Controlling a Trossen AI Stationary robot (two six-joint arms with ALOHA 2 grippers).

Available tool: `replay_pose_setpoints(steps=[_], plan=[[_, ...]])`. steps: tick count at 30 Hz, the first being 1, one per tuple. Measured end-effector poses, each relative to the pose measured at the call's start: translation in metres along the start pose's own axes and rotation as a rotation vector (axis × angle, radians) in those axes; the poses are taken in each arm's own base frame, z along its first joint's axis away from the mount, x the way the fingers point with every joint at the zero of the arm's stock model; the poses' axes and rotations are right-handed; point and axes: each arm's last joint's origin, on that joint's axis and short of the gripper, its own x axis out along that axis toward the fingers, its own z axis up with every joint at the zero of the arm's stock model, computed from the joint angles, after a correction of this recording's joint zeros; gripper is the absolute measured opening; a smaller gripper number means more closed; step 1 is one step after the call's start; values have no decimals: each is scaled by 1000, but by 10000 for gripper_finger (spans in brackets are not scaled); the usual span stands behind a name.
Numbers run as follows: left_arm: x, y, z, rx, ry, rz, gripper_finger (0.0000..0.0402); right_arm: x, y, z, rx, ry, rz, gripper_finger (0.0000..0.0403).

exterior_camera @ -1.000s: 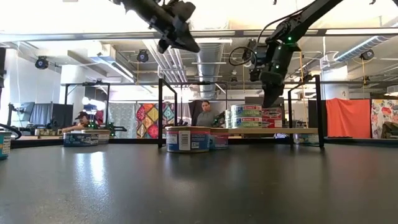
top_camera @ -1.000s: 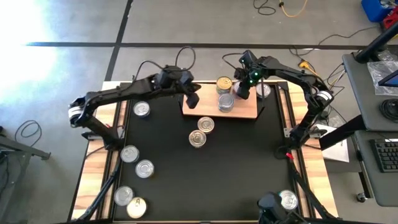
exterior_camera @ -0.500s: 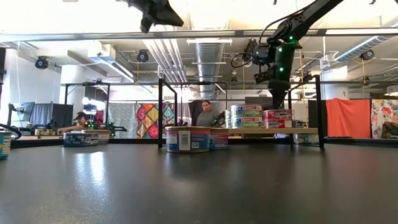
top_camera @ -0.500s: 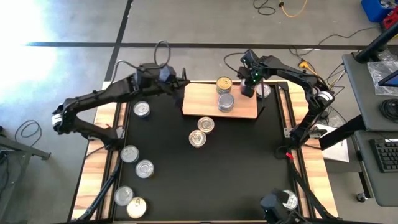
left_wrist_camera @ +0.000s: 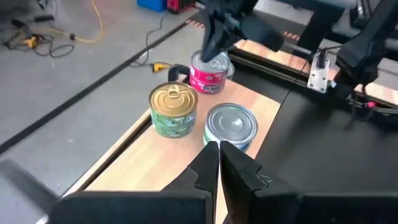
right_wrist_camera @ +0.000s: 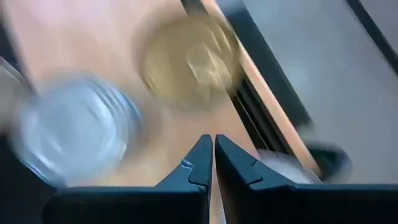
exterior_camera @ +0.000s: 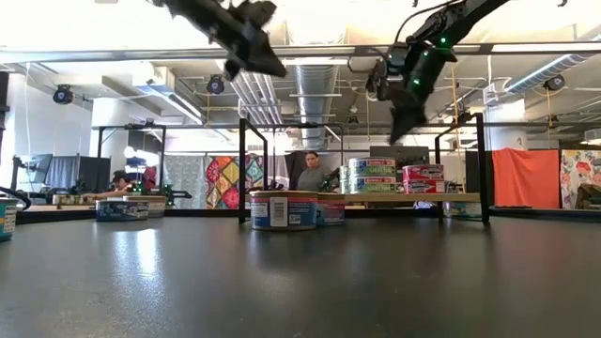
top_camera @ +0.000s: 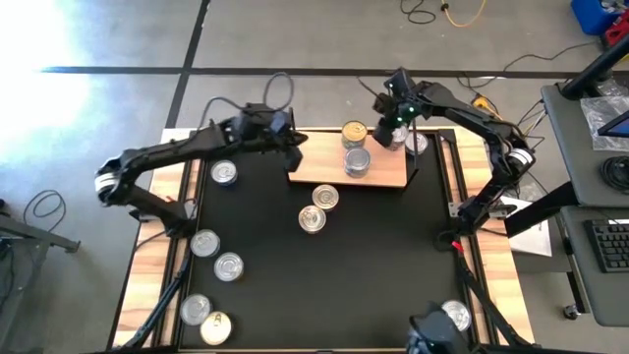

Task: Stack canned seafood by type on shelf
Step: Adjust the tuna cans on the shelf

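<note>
The shelf [top_camera: 388, 175], a light-wood board, lies at the table's far middle. On it stand a gold-lidded can [top_camera: 354, 131], a silver-lidded can [top_camera: 358, 161] and a pink-labelled can [top_camera: 417, 144]. In the low view the cans [exterior_camera: 372, 176] by the shelf's middle show stacked two high. More canned seafood rests loose on the black table, two cans [top_camera: 317, 207] just in front of the shelf. My left gripper [top_camera: 297, 147] hangs shut in the air at the shelf's left end. My right gripper [top_camera: 390, 128] hangs shut above the shelf's right part, beside the pink can [left_wrist_camera: 210, 73].
Several cans [top_camera: 211, 285] lie along the table's left side, one of them gold-lidded [top_camera: 216, 327], and another can [top_camera: 455, 315] sits at the near right corner. Thin black wire posts [exterior_camera: 242, 169] stand at both shelf ends. People sit in the room behind.
My left gripper swung away toward the table's left and upward, then came back to the shelf's left end. My right gripper has risen from just above the shelf's right part and tipped more level. Both stay shut. The pink can has moved to the right on the shelf; the other cans have not moved.
</note>
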Motion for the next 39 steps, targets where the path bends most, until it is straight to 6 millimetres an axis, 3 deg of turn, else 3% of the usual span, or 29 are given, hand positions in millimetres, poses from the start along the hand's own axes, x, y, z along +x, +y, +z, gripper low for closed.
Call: replay_pose_setpoints(steps=[7, 13, 27, 34, 39], plan=[[54, 16, 10, -12, 52, 49, 0, 38, 5, 20, 63, -131, 20, 12], [80, 38, -2, -23, 151, 111, 0, 61, 5, 15, 99, -35, 4, 12], [78, 44, -21, -11, 311, 225, 0, 58, 6, 6, 70, 68, -54, 12], [78, 44, -23, -19, 302, 226, 0, 53, 16, 26, 144, -87, -48, 12], [79, 45, -27, -21, 313, 226, 0, 71, 22, 29, 182, -94, -49, 12]])
